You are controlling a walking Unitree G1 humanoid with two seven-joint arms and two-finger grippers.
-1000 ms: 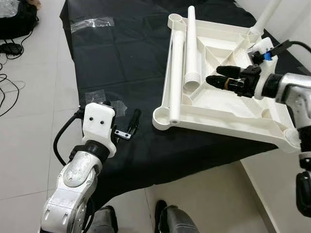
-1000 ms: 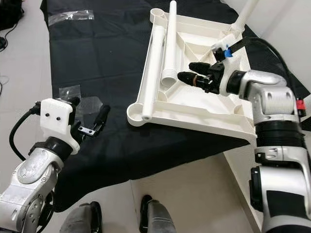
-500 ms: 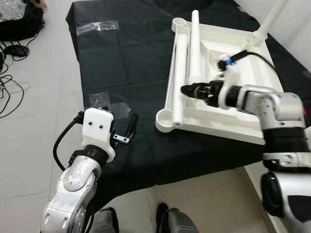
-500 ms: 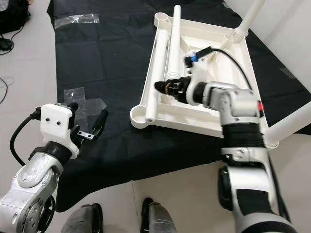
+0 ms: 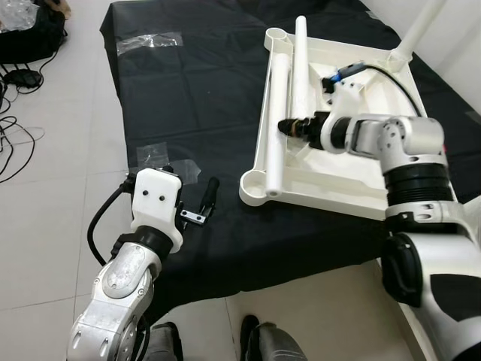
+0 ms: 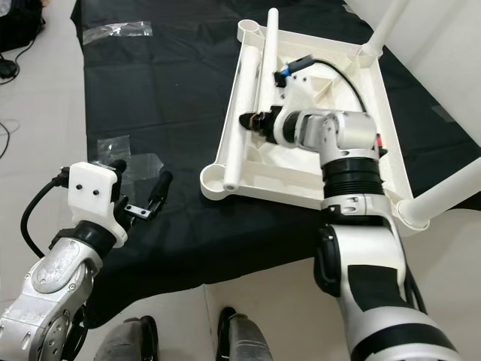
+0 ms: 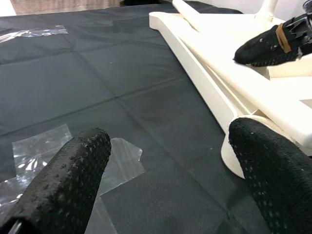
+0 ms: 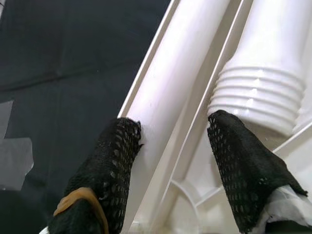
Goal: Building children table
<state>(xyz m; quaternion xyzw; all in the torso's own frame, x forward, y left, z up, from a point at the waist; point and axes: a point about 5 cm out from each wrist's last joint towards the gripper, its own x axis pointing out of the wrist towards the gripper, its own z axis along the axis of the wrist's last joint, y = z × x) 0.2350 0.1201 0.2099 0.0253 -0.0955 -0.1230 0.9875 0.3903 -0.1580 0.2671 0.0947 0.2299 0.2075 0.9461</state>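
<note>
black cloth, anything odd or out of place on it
The white table top lies upside down on the black cloth with two loose legs resting in it, as expected mid-assembly. Stray clear plastic wrappers lie on the cloth. Nothing looks damaged.

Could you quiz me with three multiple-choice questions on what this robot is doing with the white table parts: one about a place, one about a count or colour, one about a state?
1. Where is the right gripper?
A. At the two loose legs lying in the upturned tabletop
B. On the bare floor
C. Beside the left gripper

2. What colour is the cloth under the parts?
A. Red
B. Black
C. Yellow

3. How are the left gripper's fingers?
A. Shut on a leg
B. Shut on tape
C. Open, holding nothing

Answers:
1 A: in the right wrist view one finger touches the smooth leg, the other the threaded end of the second leg.
2 B: the cloth is black.
3 C: the left wrist view has cloth showing between its spread fingers.
</note>
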